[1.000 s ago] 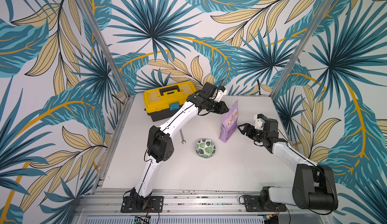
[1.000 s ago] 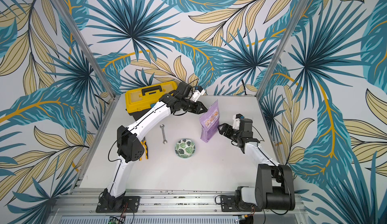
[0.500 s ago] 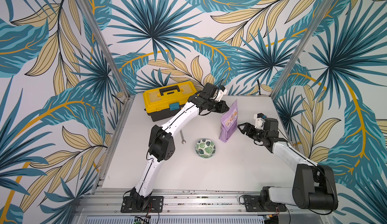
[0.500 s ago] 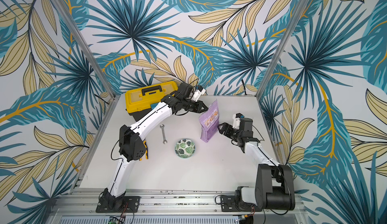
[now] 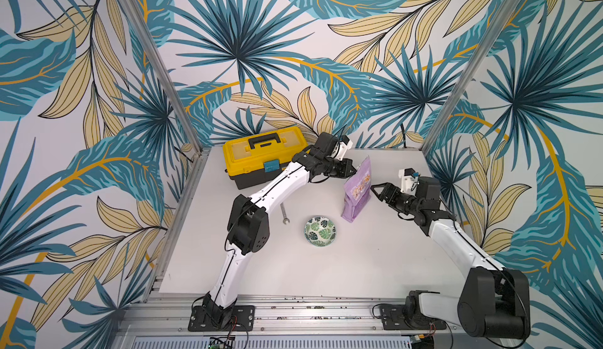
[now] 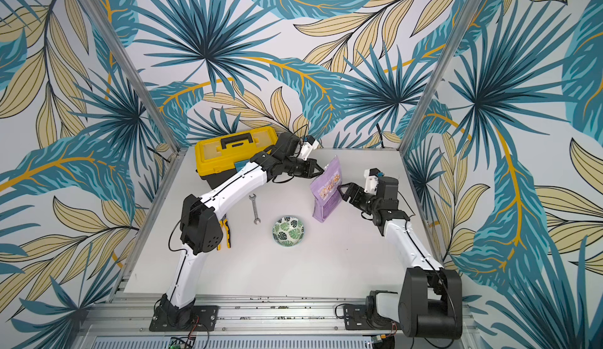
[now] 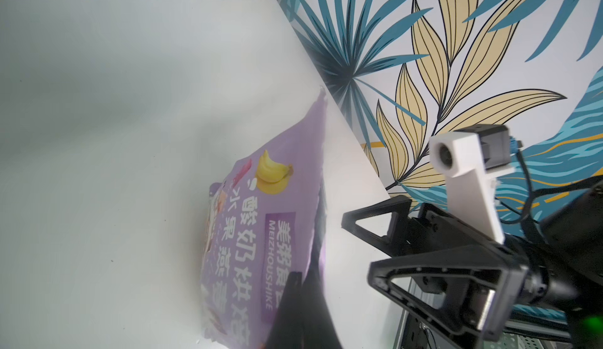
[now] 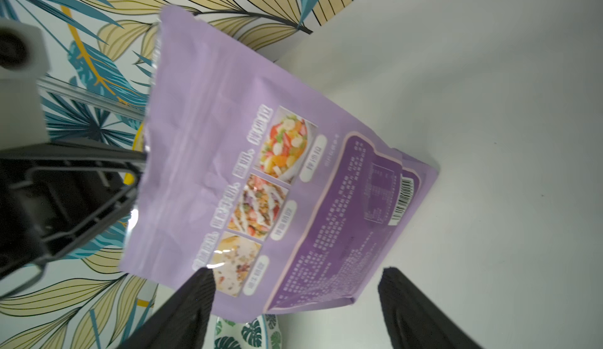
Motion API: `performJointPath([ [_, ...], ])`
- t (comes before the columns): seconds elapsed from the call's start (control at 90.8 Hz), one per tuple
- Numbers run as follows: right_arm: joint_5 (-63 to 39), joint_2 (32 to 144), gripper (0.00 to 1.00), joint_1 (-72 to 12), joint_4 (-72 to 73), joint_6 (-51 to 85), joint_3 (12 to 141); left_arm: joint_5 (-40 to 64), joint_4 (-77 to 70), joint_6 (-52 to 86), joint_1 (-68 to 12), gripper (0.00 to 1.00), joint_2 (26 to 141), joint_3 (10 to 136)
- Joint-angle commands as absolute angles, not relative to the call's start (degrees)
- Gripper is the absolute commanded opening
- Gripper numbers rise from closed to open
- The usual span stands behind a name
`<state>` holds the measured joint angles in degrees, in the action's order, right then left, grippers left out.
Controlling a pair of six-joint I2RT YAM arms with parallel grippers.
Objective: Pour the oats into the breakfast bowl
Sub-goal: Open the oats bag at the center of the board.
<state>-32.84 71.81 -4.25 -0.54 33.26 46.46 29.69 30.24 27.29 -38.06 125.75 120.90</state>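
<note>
The lilac pouch (image 5: 357,191) (image 6: 326,191) stands upright at the back right of the table; the oats inside it are hidden. My left gripper (image 5: 354,169) (image 6: 321,170) (image 7: 305,298) is shut on the pouch's (image 7: 261,233) top edge. My right gripper (image 5: 373,190) (image 6: 342,190) (image 8: 297,272) is open, close behind the pouch's (image 8: 244,168) back face, holding nothing. The breakfast bowl (image 5: 320,230) (image 6: 288,230) (image 8: 248,334), white with green leaves, sits empty in front of the pouch.
A yellow toolbox (image 5: 261,158) stands at the back left behind the left arm. A wrench (image 6: 255,208) lies left of the bowl, and orange-handled pliers (image 6: 225,233) lie by the left arm's elbow. Patterned walls close the table on three sides.
My left gripper's jaws have closed onto the pouch's top edge. The right gripper has risen a little, and the pouch has hardly moved.
</note>
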Motion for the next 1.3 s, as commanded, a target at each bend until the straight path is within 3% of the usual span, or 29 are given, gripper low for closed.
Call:
performJointPath([
  [0.0,-36.0,69.3,0.85,-5.3,-5.4,37.1,49.8,27.2,26.5,31.5,-40.3,0.00,120.5,115.6],
  [0.286,-33.8,70.7,0.79,-10.1,-12.0,37.5,57.1,24.7,24.2,34.5,-43.8,0.00,117.8,110.9],
  [0.529,-30.3,71.8,0.59,-10.3,-11.4,38.5,56.4,23.2,24.7,34.3,-43.8,0.00,117.6,110.2],
  [0.705,-29.7,73.5,0.51,-10.3,-9.9,39.5,56.3,23.0,24.7,34.2,-43.8,0.00,117.8,110.3],
  [1.002,-28.8,76.4,0.51,-10.5,-8.5,39.8,57.0,22.9,24.8,34.2,-43.8,0.00,117.8,110.0],
  [1.288,-30.3,77.3,0.56,-11.1,-4.3,41.8,57.4,22.9,24.9,33.9,-43.9,0.00,117.8,110.0],
])
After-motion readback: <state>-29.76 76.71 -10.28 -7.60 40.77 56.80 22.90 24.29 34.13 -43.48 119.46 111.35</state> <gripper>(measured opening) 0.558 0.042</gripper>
